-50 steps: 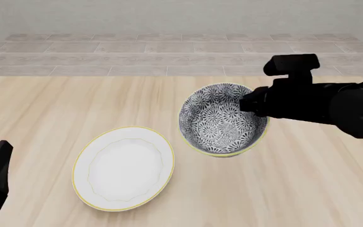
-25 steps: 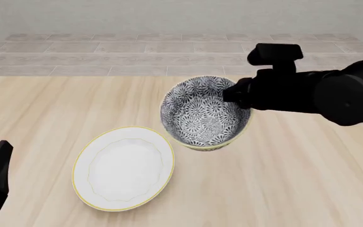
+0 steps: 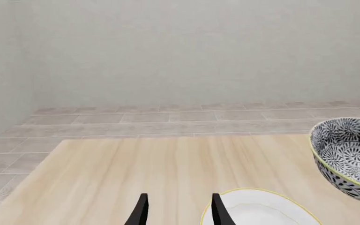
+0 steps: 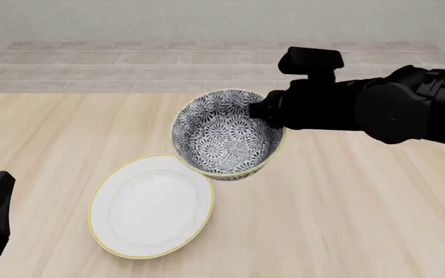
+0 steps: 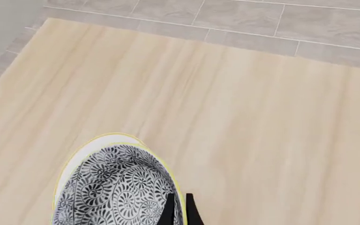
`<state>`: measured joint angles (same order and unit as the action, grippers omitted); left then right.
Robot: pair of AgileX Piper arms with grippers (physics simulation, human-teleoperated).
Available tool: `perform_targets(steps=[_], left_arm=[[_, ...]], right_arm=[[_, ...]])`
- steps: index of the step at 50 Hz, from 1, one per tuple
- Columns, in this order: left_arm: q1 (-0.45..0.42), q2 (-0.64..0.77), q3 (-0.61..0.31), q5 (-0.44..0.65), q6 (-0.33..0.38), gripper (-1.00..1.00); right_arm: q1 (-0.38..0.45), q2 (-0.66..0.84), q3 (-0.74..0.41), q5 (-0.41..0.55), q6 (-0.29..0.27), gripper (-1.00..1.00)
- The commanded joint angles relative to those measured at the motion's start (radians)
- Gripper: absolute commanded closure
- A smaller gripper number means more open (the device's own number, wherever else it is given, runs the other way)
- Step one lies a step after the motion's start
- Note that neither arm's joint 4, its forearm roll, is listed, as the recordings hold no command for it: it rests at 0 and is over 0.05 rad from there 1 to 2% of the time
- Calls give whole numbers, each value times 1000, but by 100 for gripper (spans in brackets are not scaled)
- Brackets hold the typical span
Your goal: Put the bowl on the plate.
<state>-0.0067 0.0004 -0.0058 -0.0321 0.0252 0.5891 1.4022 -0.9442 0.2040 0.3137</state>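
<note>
The right gripper (image 4: 263, 111) had the bowl (image 4: 224, 136) pinched by its rim, one finger inside the wall and one outside, jaws clamped thin on the edge as the right wrist view showed. That hold explained the tilt: the bowl hung from a single point on its rim, so its mouth leaned toward the camera side and its far lip rode higher. It looked to be off the table (image 4: 361, 208), carried in the air, with its lower edge just overlapping the far right rim of the plate (image 4: 151, 205) in the front view. From the wrist camera, the plate's white edge peeked out beyond the bowl on the side away from the jaws, so I judged the bowl was only partly above it and needed to go further that way before coming down.

The left gripper (image 3: 176, 211) sat low and idle, its two fingers parted with nothing between them; the plate lay just beyond its fingertips to one side, not touched.

Open wood surrounded the plate on every side, so nothing crowded the path. The tight margin was the plate itself, only a little wider than the bowl; a tilted release could catch its rim and tip the bowl off
</note>
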Motion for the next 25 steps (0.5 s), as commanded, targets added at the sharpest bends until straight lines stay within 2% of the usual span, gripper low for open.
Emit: perform_targets(steps=[1, 25], left_arm=[[0, 0, 0, -3, 5, -100], [2, 0, 0, -11, 5, -100]], right_arm=[[35, 31, -44, -1, 35, 100], [91, 149, -118, -16, 109, 100]])
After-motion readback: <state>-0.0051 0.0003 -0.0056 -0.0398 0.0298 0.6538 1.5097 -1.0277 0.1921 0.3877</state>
